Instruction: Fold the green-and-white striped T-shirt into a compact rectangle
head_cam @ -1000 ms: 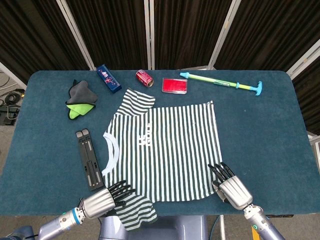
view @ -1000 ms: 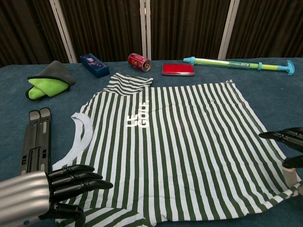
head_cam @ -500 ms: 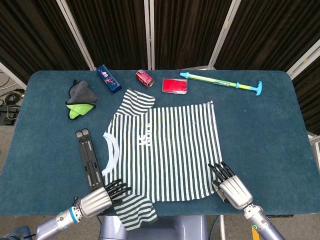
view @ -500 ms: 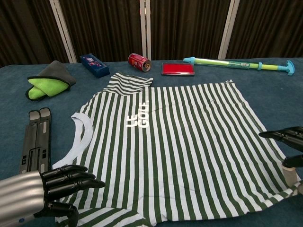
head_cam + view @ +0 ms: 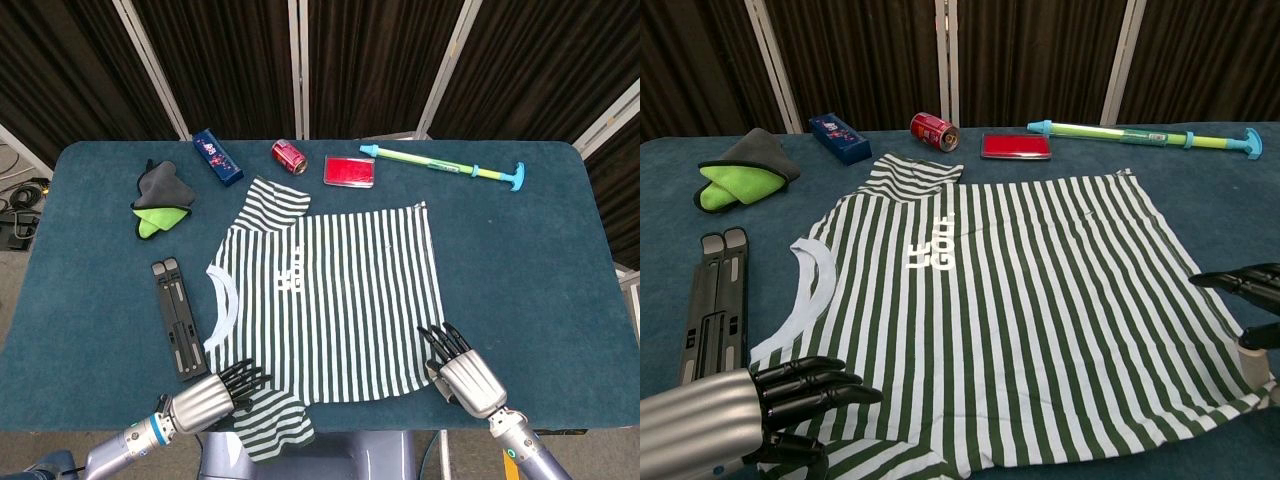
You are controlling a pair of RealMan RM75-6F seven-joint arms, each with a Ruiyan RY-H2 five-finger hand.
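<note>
The left hand [image 5: 205, 399], silver-backed with black fingers, sits at the near edge of the table beside the T-shirt's near sleeve. In the chest view its fingers [image 5: 810, 382] reach out side by side over the striped cloth with the thumb tucked beneath; whether any cloth is pinched between them I cannot tell. The right hand [image 5: 462, 375] lies at the shirt's near hem corner, its dark fingers fanned apart and pointing away from the robot. In the chest view only the fingertips [image 5: 1240, 282] show at the frame's edge, just above the fabric, holding nothing.

The green-and-white striped T-shirt [image 5: 325, 300] lies flat and unfolded in the middle of the dark blue cloth-covered table [image 5: 530, 270], white lettering facing up. Its white collar points toward the robot's left, one sleeve points toward the far edge, and the other hangs over the near edge.

Just left of the collar lies a flat black folding stand [image 5: 178, 318], near the left hand. Farther out at the left is a bundled grey and lime-green cloth [image 5: 160, 198]. Along the far side, from left to right, sit a dark blue rectangular box [image 5: 217, 157], a red drinks can on its side [image 5: 288, 155], a flat red case [image 5: 349, 171], and a long green and turquoise plastic pump with a T-handle [image 5: 446, 167]. The can and the box lie close to the far sleeve without touching it.
</note>
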